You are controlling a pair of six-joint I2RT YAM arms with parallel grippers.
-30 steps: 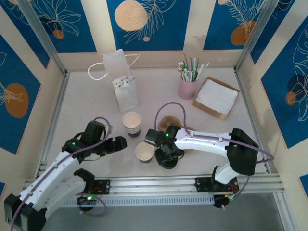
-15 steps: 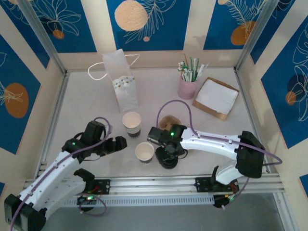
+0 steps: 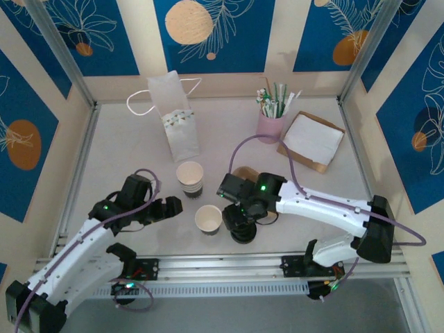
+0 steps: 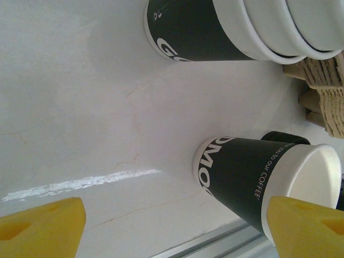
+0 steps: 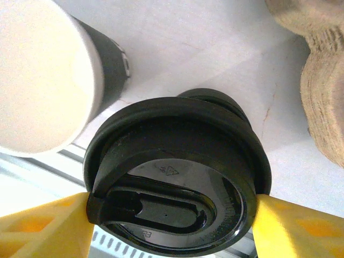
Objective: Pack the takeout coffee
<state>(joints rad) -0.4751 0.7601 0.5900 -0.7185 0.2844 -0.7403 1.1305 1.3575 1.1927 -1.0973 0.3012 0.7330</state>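
- Right arm's elbow has swung further out to the right, while the right gripper [image 3: 241,223] clamps the flat round black plastic lid [image 5: 177,161] by its edges.
- Small white paper cup with a black band [image 3: 208,219] stands upright on the pale table [image 3: 125,152], just left of the lid.
- Left gripper [image 3: 168,206] is spread wide and empty, left of the cup.

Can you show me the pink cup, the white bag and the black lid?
pink cup [image 3: 270,130]: top external view, on its pink side wall.
white bag [image 3: 178,121]: top external view, on its front face.
black lid [image 5: 177,161]: right wrist view, on its flat top.
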